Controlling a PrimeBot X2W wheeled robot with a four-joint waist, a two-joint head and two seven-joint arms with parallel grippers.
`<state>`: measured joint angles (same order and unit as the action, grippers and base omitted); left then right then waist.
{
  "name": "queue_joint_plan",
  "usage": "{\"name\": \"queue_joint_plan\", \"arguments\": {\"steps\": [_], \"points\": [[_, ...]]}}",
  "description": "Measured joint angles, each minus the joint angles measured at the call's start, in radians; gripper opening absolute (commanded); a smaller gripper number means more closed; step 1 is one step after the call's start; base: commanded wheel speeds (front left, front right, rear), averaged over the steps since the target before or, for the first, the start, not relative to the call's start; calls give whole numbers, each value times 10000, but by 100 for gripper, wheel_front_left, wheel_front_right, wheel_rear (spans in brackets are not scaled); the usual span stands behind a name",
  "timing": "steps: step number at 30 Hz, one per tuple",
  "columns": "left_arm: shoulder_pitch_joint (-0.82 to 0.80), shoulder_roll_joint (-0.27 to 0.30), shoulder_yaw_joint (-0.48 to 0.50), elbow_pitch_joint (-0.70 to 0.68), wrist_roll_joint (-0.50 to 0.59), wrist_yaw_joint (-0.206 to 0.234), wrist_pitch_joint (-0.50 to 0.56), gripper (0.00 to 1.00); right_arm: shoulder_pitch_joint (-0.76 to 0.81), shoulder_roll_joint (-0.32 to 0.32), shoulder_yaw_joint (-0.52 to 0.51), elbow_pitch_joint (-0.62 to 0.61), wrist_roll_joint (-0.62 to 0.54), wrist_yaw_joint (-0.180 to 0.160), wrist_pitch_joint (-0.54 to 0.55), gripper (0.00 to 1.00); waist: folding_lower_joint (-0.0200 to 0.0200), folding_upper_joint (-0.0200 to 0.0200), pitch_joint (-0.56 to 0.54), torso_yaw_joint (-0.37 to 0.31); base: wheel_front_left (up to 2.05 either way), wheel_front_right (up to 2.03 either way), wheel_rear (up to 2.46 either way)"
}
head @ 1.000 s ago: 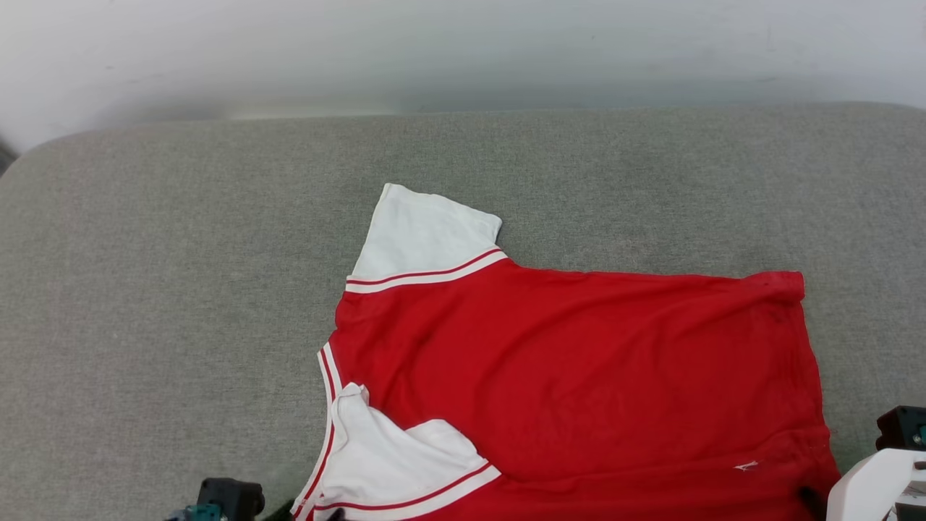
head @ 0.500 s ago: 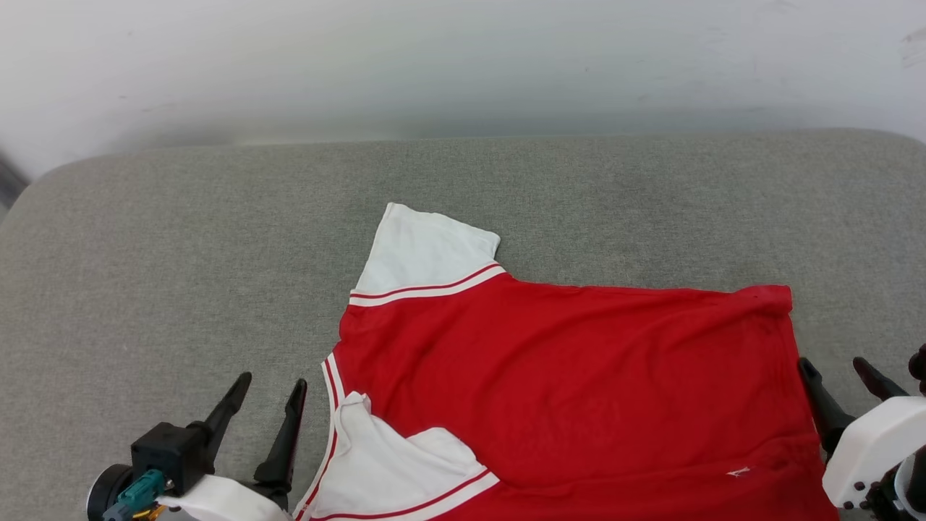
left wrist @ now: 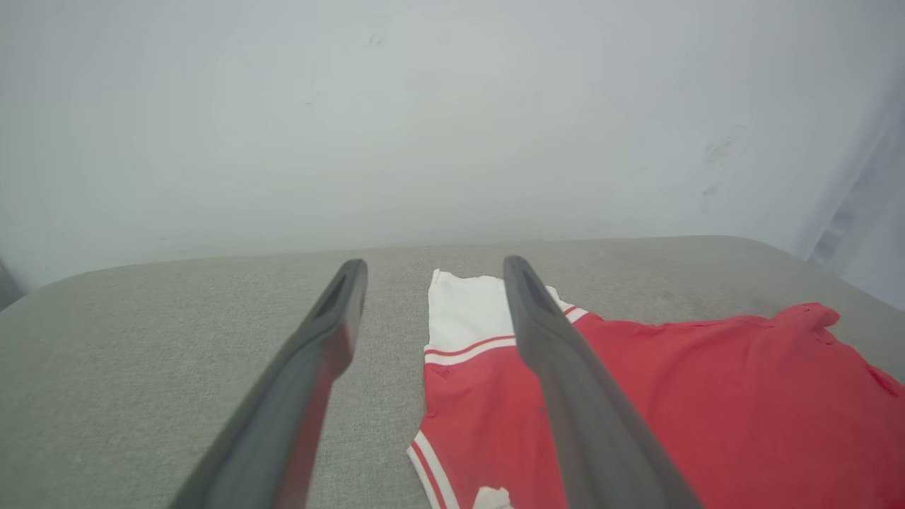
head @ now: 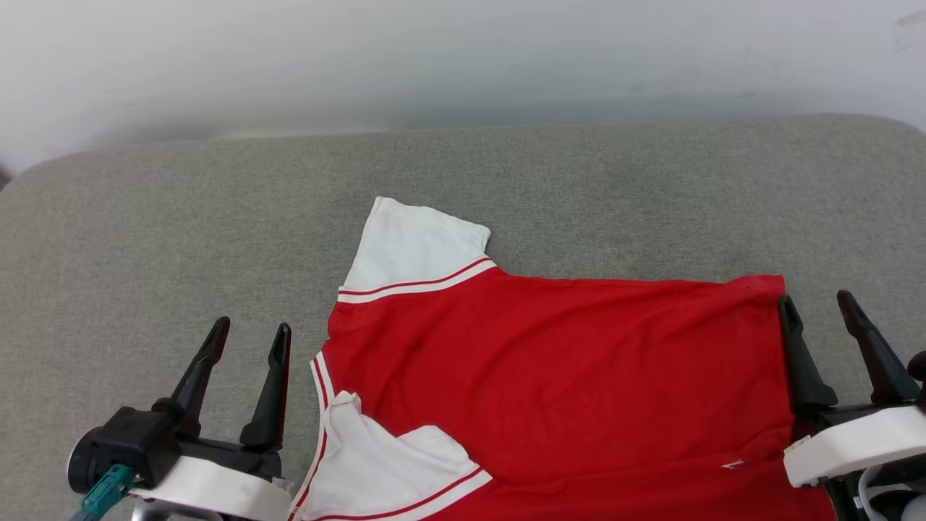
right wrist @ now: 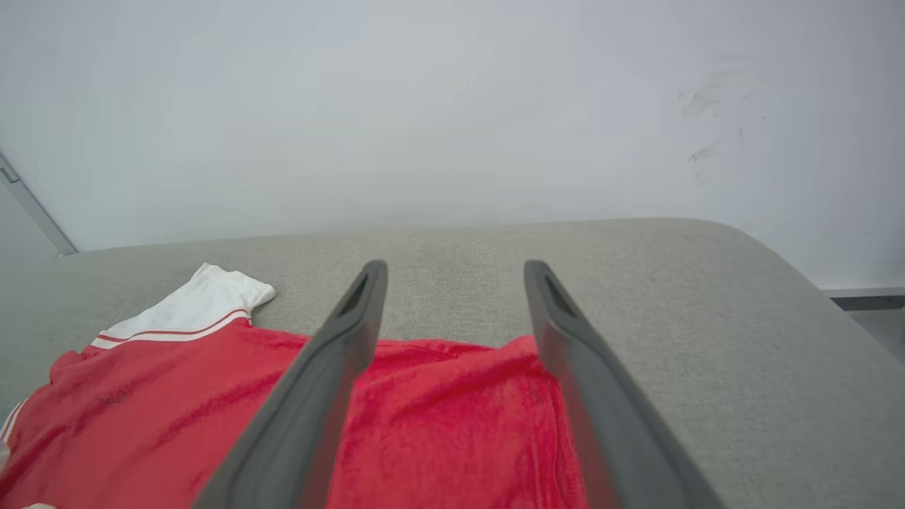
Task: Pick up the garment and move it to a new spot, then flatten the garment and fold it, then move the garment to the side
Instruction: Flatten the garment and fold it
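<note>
The garment (head: pixel 564 376) lies spread on the grey padded surface (head: pixel 145 239), red body to the right, one white sleeve (head: pixel 416 246) pointing away and the other white sleeve (head: pixel 383 463) folded over near the front edge. My left gripper (head: pixel 249 336) stands open just left of the collar, holding nothing. My right gripper (head: pixel 817 307) is open beside the hem's far corner, empty too. In the left wrist view the garment (left wrist: pixel 672 396) lies beyond the open fingers (left wrist: pixel 544 332). The right wrist view has the red cloth (right wrist: pixel 438 417) under and between the spread fingers (right wrist: pixel 353 332).
A pale wall (head: pixel 463 58) rises right behind the grey surface. The surface's rounded right end (right wrist: pixel 813 318) drops off beside the garment's hem. Bare grey cushion stretches to the left (head: pixel 108 253) and behind the garment.
Both grippers rose into the head view from the bottom edge, open and empty. The camera shifted slightly. The garment rests where it was.
</note>
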<state>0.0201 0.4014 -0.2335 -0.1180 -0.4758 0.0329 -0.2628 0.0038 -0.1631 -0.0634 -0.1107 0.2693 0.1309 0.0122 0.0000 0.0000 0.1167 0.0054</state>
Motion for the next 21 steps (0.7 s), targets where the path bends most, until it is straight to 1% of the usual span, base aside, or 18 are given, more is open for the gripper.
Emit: {"name": "queue_joint_plan", "arguments": {"steps": [3,5,7,10,12,14,16,19,21], "points": [[-65,-167,267,73,153,-295,-2,100,-57,71,157,38,42,0,-416,100,0,0,126,-114,0,0,0],[-164,-343,384,146,33,-579,-2,100,-107,77,211,31,40,0,-665,100,0,0,251,-178,0,0,0],[-479,-242,309,272,52,-859,8,100,-210,77,215,-13,38,0,-805,100,0,0,405,-235,0,0,0],[-1244,128,180,487,46,-1081,481,100,-252,71,155,-161,-65,0,-1012,100,0,0,679,-313,0,0,0],[-1918,368,73,502,19,-1239,955,100,-367,75,111,-272,-63,0,-1089,100,1,0,909,-379,0,0,0],[-2697,596,-75,619,-236,-1381,1599,100,-504,75,81,-399,-107,2,-1147,100,1,0,1177,-461,0,0,0],[-3576,949,-282,834,-364,-1484,2251,100,-662,94,75,-468,-180,0,-1156,100,1,0,1472,-555,0,0,0],[-4955,1532,-677,1229,-740,-1569,3482,100,-825,182,23,-548,-318,0,-1225,100,1,0,1944,-715,0,0,0],[-5828,1896,-915,1733,-1329,-1613,4652,100,-869,276,17,-608,-336,2,-1323,100,1,0,2274,-833,0,0,0]]}}
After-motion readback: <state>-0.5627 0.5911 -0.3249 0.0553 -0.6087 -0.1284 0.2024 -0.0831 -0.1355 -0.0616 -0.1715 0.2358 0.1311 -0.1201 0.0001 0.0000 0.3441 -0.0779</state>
